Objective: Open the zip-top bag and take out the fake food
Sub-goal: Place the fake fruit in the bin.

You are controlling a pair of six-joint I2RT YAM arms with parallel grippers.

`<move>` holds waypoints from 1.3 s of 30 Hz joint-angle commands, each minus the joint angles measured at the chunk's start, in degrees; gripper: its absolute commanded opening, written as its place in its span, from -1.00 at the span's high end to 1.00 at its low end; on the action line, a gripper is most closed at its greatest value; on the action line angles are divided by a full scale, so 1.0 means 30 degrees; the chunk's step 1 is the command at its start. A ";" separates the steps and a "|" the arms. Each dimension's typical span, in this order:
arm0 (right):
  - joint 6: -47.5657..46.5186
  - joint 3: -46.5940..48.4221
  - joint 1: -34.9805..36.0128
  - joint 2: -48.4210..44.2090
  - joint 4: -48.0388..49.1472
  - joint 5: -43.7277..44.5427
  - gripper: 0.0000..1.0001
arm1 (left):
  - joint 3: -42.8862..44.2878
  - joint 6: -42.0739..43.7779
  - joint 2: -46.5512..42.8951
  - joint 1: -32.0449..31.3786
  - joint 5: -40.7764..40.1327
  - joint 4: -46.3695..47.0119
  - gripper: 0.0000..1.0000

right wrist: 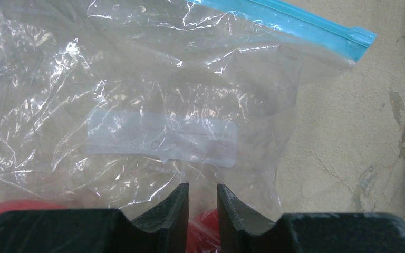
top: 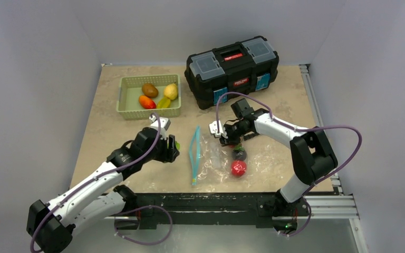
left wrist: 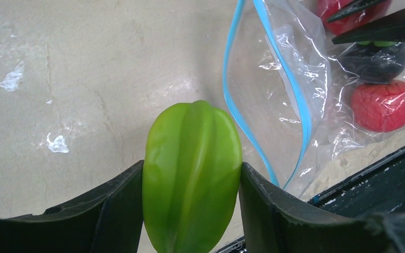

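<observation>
Green starfruit (left wrist: 192,153) clamped in left gripper (left wrist: 191,176), zip-top bag (left wrist: 279,84) open just beside. Right wrist: right gripper (right wrist: 201,191) nearly closed over bag's bottom, can't tell if pinching. Overhead: more fake food (top: 238,168) inside; I'd haul starfruit over to basket (top: 124,103) without squeezing harder

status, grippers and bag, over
Left gripper shut on green fruit. Right gripper low on zip-top bag, grip unclear. Bag open, red piece and dark piece inside. Nothing blocking.
</observation>
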 commanded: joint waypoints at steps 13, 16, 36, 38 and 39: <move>-0.0337 0.0013 -0.0049 -0.0835 -0.0303 -0.0750 0.50 | 0.3681 0.0650 0.1351 0.3918 0.0429 0.0709 1.00; -0.0372 0.0026 -0.0053 -0.0832 -0.0371 -0.0826 0.50 | 0.4178 0.0676 0.1912 0.4624 0.0708 0.1153 1.00; -0.0564 0.0100 -0.0049 -0.0864 -0.0574 -0.1145 0.49 | 0.5866 0.0793 0.5052 0.9284 0.2754 0.3343 1.00; -0.0577 0.0090 -0.0049 -0.0867 -0.0581 -0.1160 0.49 | 0.6104 0.0863 0.5404 0.9596 0.2787 0.3388 1.00; -0.0578 0.0099 -0.0049 -0.0865 -0.0567 -0.1145 0.49 | 0.6241 0.0871 0.5616 0.9759 0.2828 0.3377 1.00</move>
